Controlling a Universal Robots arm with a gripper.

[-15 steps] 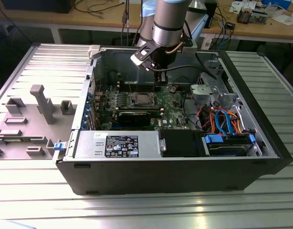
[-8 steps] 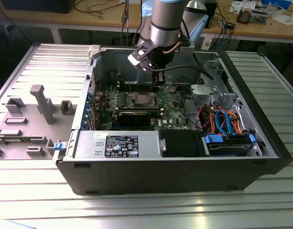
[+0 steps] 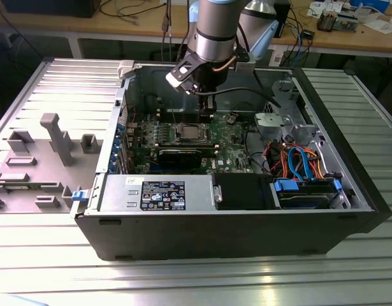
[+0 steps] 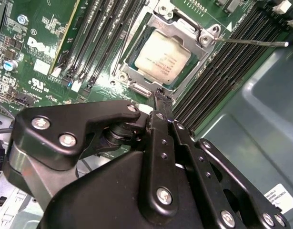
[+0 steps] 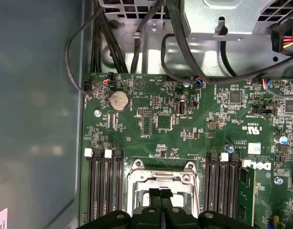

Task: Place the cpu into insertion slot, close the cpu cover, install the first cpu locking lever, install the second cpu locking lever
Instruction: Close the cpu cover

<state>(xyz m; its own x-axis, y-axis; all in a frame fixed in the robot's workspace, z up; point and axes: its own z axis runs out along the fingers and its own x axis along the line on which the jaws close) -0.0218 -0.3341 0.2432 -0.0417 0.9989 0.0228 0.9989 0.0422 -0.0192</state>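
Second wrist view: my jaws are clenched on nothing, tips just beside the insertion slot. The cpu sits inside it, a dull silver-grey square framed by the thin bright cpu cover. One locking lever juts out sideways. I'd judge it light, stiff, springy wire, best taken near its end.

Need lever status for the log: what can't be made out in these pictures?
Exterior view: the insertion slot is too small to show lever positions.
First wrist view: the gripper and the frame edge hide most of the cpu cover.
Second wrist view: the gripper hides at most a corner of the cpu cover.
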